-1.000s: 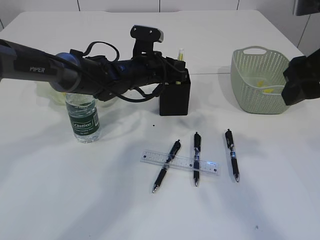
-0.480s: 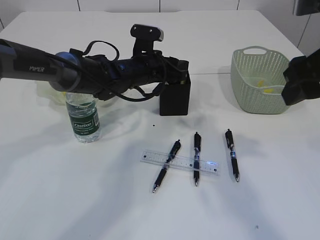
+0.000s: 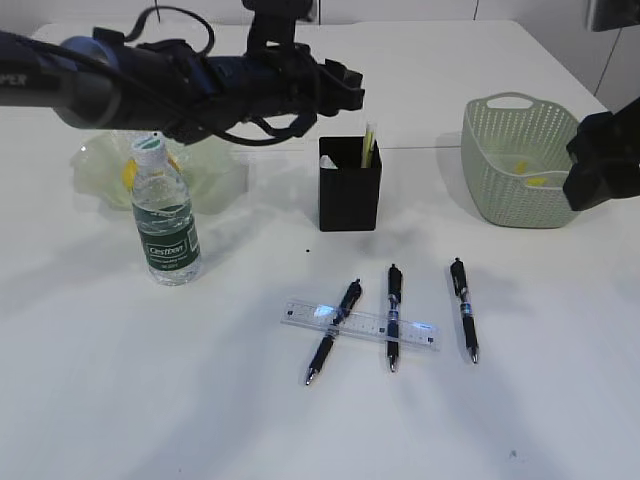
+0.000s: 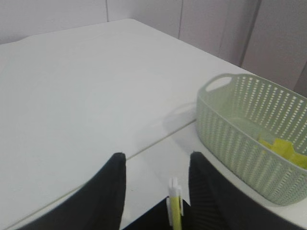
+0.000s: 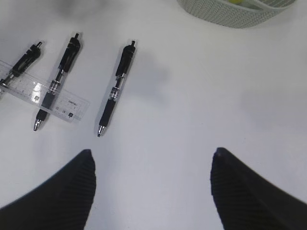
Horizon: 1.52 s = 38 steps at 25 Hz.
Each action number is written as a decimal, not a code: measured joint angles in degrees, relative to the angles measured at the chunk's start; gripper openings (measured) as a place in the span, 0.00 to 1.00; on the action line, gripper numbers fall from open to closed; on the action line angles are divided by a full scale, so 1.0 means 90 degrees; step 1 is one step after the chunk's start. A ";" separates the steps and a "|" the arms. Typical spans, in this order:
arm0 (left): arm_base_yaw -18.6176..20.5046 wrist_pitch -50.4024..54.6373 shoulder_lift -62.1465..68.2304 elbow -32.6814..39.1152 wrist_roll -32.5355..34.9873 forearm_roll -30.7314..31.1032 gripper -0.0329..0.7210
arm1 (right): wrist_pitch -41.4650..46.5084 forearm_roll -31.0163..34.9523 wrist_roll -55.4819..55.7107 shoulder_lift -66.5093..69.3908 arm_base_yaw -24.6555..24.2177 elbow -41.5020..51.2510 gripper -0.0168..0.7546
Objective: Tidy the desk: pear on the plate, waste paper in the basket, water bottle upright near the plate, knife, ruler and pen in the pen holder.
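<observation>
My left gripper [image 3: 348,86] hangs open and empty above the black pen holder [image 3: 349,197]. A yellow knife [image 3: 367,146] stands in the holder, and its tip shows between my open left fingers in the left wrist view [image 4: 175,207]. Three black pens [image 3: 333,331] [image 3: 392,316] [image 3: 463,308] and a clear ruler [image 3: 360,325] lie on the table in front. The water bottle [image 3: 166,216] stands upright by the clear plate [image 3: 95,160]. The green basket [image 3: 515,165] holds yellow paper [image 3: 535,181]. My right gripper [image 5: 151,160] is open and empty above bare table near the pens.
The right arm's black body [image 3: 603,160] hangs beside the basket at the right edge. The ruler lies across two of the pens. A seam runs across the white table behind the holder.
My left arm has risen up and back from the pen holder. The yellow knife stays standing in the holder. The right arm has not moved.
</observation>
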 joint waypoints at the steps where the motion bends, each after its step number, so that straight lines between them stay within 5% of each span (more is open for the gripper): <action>1: 0.0000 0.0234 -0.0141 0.0000 -0.0013 0.0000 0.45 | 0.0000 0.0000 0.0000 0.0000 0.0000 0.0000 0.74; 11: 0.0293 0.0927 -0.1534 0.0983 -0.0455 0.0000 0.45 | -0.0010 0.0000 -0.0017 0.0000 0.0000 0.0000 0.74; 20: 0.0855 0.3070 -0.3163 0.1693 -0.0567 -0.0218 0.45 | -0.0010 0.0000 -0.0027 0.0000 0.0000 0.0000 0.74; 29: 0.1243 0.4910 -0.3428 0.1693 0.0463 -0.1704 0.45 | -0.0010 0.0000 -0.0140 0.0000 0.0000 0.0000 0.74; 38: 0.2406 0.5421 -0.3428 0.2420 0.2273 -0.3981 0.45 | -0.0029 0.0000 -0.0275 0.0000 0.0000 0.0000 0.74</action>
